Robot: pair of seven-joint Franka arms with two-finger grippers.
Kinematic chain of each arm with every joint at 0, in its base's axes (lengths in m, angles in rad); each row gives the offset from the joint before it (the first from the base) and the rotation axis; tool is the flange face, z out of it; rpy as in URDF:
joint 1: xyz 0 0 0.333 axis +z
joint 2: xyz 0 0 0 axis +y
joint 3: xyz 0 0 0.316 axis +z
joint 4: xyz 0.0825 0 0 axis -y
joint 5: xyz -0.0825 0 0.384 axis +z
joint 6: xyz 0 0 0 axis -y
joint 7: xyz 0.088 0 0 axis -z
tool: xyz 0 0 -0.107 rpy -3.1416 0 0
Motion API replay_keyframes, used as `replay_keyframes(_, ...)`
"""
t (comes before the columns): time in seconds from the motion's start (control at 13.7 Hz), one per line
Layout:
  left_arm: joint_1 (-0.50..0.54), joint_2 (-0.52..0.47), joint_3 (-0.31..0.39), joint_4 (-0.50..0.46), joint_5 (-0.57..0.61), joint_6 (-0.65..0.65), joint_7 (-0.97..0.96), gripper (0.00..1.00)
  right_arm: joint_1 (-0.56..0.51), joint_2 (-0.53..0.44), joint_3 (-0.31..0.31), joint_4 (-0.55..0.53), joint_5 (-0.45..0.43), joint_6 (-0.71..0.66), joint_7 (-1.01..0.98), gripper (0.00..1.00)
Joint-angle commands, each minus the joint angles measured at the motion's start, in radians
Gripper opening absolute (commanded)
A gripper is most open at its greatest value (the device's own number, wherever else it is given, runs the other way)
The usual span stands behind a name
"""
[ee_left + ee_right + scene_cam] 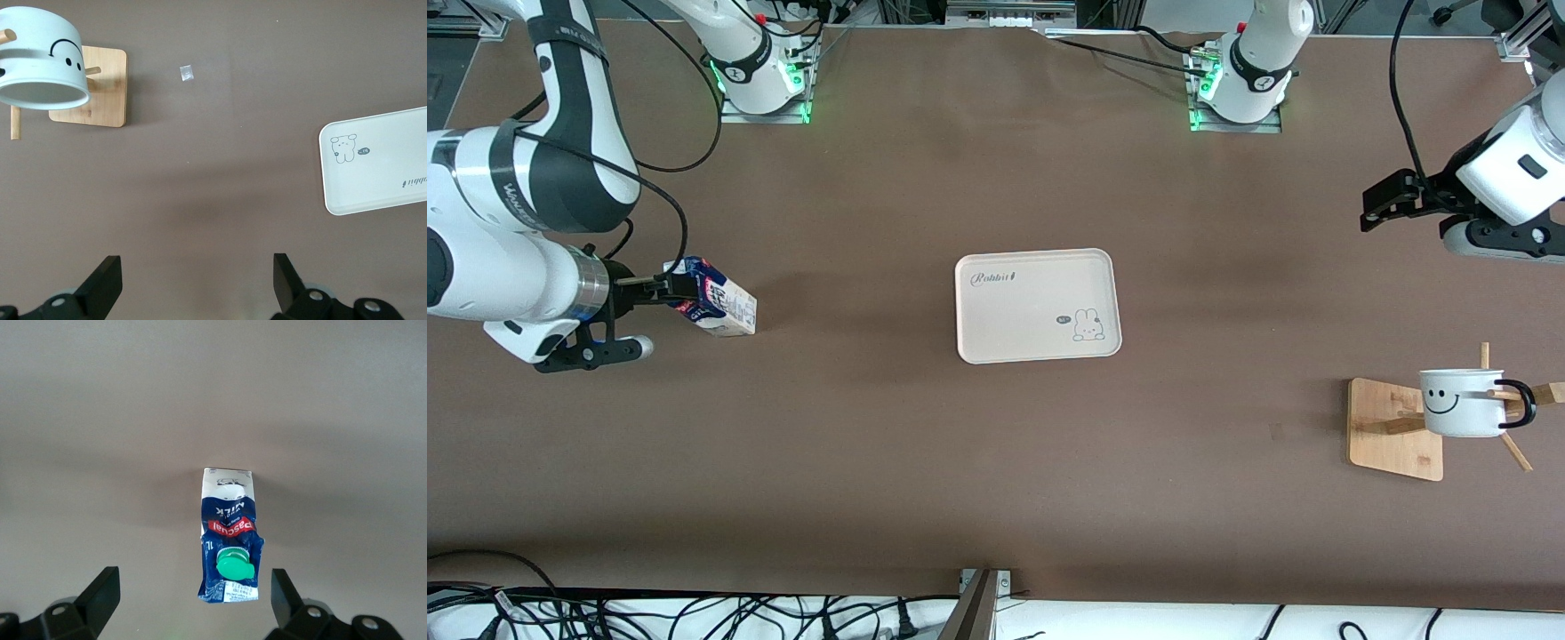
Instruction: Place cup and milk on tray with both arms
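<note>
Cup: the white smiley-face cup (pixel 1463 403) hangs on a peg of the wooden stand (pixel 1394 428), nearest the front camera of all the things on the table, at the left arm's end; its black handle (pixel 1519 404) points away from the tray. In the left wrist view the cup (pixel 41 59) shows its open mouth, with the stand's square base (pixel 93 87) beside it.

Milk: the blue-and-white carton (pixel 716 303) stands upright on the table at the right arm's end, well apart from the tray. The right wrist view shows the carton (pixel 229 537) with its green cap (pixel 233 564) facing the camera.

Tray: the cream tray (pixel 1037 305) lies flat mid-table between carton and cup, bare, farther from the front camera than the cup. Its edge shows in the left wrist view (pixel 373 200).

Right gripper: the right gripper (pixel 660 292) is at the carton's top end; its fingers (pixel 100 590) stand wide apart above the carton, touching nothing.

Left gripper: the left gripper (pixel 1378 206) hangs over bare table at the left arm's end, well apart from the cup, its fingers (pixel 101 283) spread wide and holding nothing.

Table: brown surface (pixel 996 471), with a small pale scrap (pixel 187 73) near the stand.
</note>
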Motion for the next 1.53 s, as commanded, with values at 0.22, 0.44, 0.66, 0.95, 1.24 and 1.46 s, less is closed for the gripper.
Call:
replay_keyframes(0.22,0.019,-0.002,-0.002,0.010,0.013,-0.001,0.006,1.00,-0.018,0.011,-0.007,-0.026,0.003,0.021,0.009,1.00)
replay_keyframes(0.44,-0.059,-0.040,0.077,-0.036,0.005,0.014,0.006,1.00,-0.018,0.013,-0.006,-0.043,0.003,0.031,0.008,1.00)
replay_keyframes(0.66,-0.228,-0.103,0.280,-0.150,0.001,0.116,0.009,1.00,-0.021,0.021,-0.007,-0.057,0.003,0.037,0.000,1.00)
replay_keyframes(0.95,-0.228,-0.121,0.277,-0.170,-0.001,0.109,0.024,1.00,-0.023,0.001,-0.009,-0.126,0.005,0.025,-0.001,1.00)
replay_keyframes(1.24,-0.233,-0.118,0.275,-0.159,0.002,0.109,0.031,1.00,-0.026,-0.004,-0.061,-0.133,0.001,0.013,-0.061,1.00)
replay_keyframes(1.46,-0.238,-0.120,0.262,-0.156,0.002,0.106,0.029,1.00,-0.026,-0.007,-0.063,-0.133,0.005,0.011,-0.060,1.00)
